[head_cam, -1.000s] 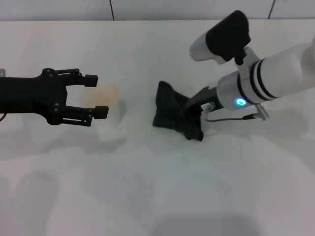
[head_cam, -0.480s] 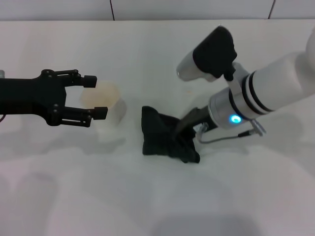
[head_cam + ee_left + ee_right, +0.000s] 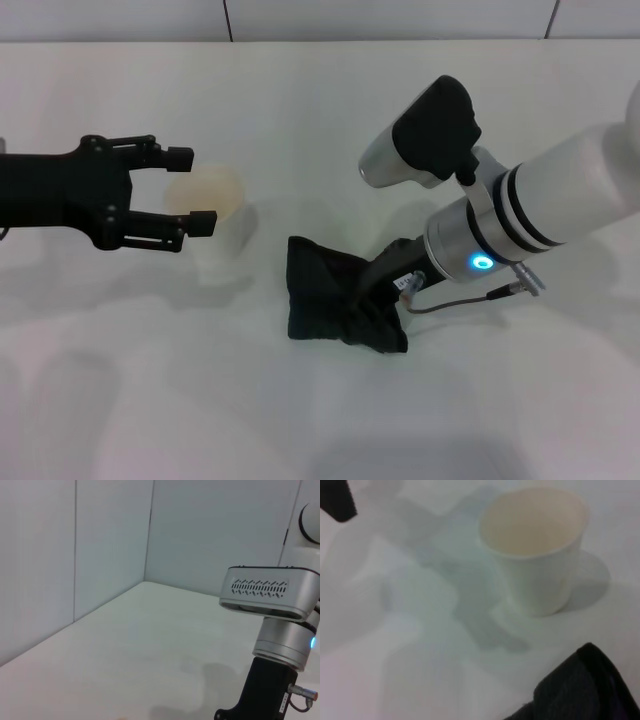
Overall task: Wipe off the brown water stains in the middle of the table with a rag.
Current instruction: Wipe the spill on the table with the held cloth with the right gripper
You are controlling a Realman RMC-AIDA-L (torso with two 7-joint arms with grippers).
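Observation:
The dark rag (image 3: 338,300) lies crumpled on the white table (image 3: 320,420), right of middle. My right gripper (image 3: 392,275) is pressed into the rag's right side and shut on it; its fingers are buried in the cloth. A corner of the rag also shows in the right wrist view (image 3: 575,690). No brown water stains show in any view. My left gripper (image 3: 195,190) is open, its black fingers (image 3: 205,222) in the air above a white paper cup (image 3: 212,225), not touching it.
The paper cup (image 3: 535,545) stands upright, a little left of the rag. A grey cable (image 3: 460,298) loops from my right wrist just above the table. The left wrist view shows my right forearm (image 3: 272,635) and the walls behind the table.
My right gripper has dragged the rag leftward and toward the front of the table, closer to the cup. My left gripper has hardly moved.

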